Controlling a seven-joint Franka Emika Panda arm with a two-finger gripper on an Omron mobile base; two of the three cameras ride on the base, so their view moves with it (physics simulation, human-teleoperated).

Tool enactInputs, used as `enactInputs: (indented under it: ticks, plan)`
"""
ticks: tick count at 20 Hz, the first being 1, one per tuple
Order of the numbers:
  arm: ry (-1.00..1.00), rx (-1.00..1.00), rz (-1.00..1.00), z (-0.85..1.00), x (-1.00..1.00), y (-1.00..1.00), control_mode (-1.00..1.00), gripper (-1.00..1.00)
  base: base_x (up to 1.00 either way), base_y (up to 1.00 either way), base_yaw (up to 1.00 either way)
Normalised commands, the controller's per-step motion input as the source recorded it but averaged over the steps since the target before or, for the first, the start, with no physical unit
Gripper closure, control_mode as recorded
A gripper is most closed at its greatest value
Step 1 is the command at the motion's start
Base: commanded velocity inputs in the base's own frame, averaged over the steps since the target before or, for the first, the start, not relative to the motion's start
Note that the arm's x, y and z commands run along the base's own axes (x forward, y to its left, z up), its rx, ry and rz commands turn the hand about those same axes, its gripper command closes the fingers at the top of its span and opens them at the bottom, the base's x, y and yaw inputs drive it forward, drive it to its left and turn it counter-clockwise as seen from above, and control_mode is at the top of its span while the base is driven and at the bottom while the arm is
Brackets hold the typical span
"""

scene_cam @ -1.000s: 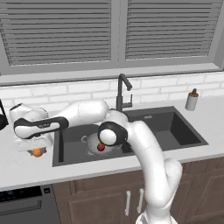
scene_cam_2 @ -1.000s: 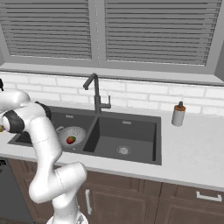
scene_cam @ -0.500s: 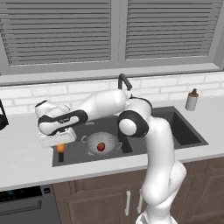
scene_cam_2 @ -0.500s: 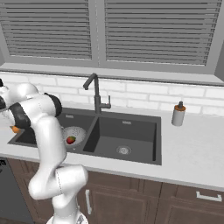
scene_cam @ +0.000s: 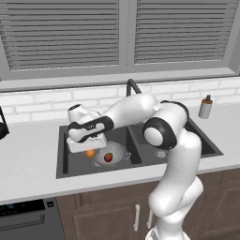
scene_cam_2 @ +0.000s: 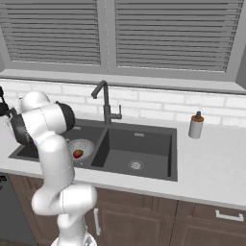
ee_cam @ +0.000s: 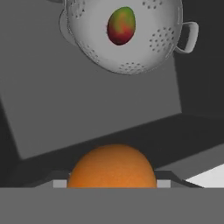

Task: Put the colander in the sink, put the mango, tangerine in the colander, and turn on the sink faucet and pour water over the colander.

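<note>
Swinging over the sink (scene_cam: 70, 165) from the counter | gripper (scene_cam: 89, 151) clamped on tangerine (ee_cam: 112, 166) | colander (ee_cam: 131, 43) with mango (ee_cam: 120, 25) just ahead | drop next

soap dispenser (scene_cam: 205, 107): upright on the counter (scene_cam: 28, 154), right of the basins
window blinds (scene_cam_2: 158, 33): shut, above the white tile backsplash (scene_cam_2: 158, 106)
cabinets (scene_cam_2: 158, 221): brown wood, below

Item count: one colander (ee_cam: 127, 35), one mango (ee_cam: 121, 25), one tangerine (ee_cam: 112, 166), one faucet (scene_cam_2: 104, 102), one double-basin sink (scene_cam_2: 144, 144) with two basins, one soap dispenser (scene_cam_2: 195, 126), two window blinds (scene_cam_2: 168, 33)
</note>
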Motion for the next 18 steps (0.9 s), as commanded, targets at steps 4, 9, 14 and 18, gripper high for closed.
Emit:
enactInputs:
  ticks: [4, 9, 14, 18]
  plan:
    - [0.07, 0.00, 0.00, -0.03, 0.70, -0.56, -1.00, 1.00, 0.00, 0.00, 0.00]
    - [0.01, 0.00, 0.00, -0.21, 0.66, -0.33, -1.00, 1.00, 0.00, 0.00, 0.00]
    - [0.06, 0.00, 0.00, -0.35, 0.54, -0.28, -1.00, 1.00, 0.00, 0.00, 0.00]
    - [0.02, 0.00, 0.00, -0.36, 0.45, -0.19, -1.00, 1.00, 0.00, 0.00, 0.00]
